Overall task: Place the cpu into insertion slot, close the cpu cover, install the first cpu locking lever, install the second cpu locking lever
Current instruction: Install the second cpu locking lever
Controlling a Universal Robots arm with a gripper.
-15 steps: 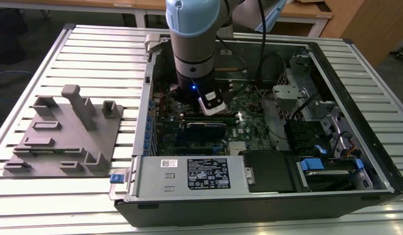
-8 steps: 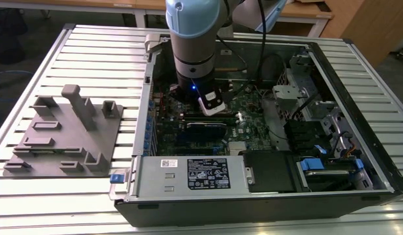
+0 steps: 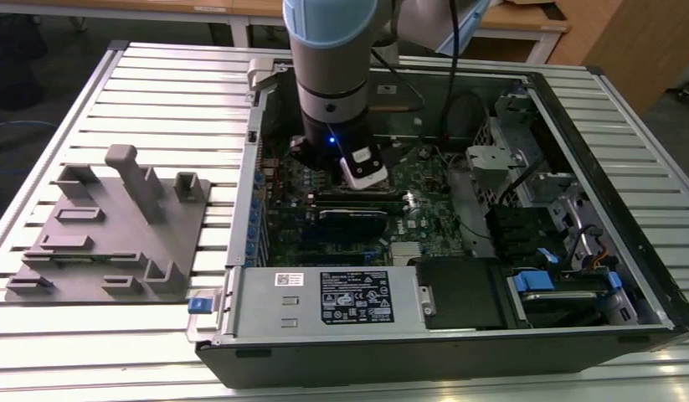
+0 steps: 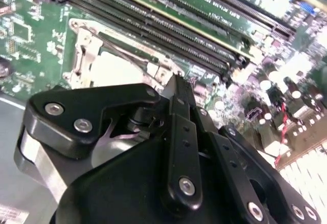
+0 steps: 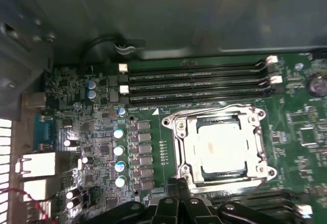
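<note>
While your arm (image 3: 333, 75) reaches straight down into the open computer case (image 3: 612, 218) in the exterior view, its wrist hangs over the green motherboard (image 3: 434, 209), toward the exterior view's left side of the case. Look at the first wrist view: the cpu (image 5: 222, 147) sits flat inside the insertion slot (image 5: 185, 170), its pale silver face showing through the cut-out of the cpu cover (image 5: 258, 144), which lies down over the socket as a silver frame with a screw at each corner. A thin wire locking lever (image 5: 217, 109) runs along the side of the socket nearest the long black memory slots (image 5: 199, 83). Your gripper (image 5: 174, 183) is just at the socket's opposite edge; its black fingers look brought together with nothing visible between them (the tips crowd close against the socket frame, and whether they touch it you cannot tell). In the second wrist view the same gripper (image 4: 176, 83) pokes its narrow tip toward the socket corner, the cpu (image 4: 115, 70) bright behind it. Off to the exterior view's left, a grey fixture plate (image 3: 99, 243) with upright pegs rests on the slatted table (image 3: 53, 343), well apart from the case
</note>
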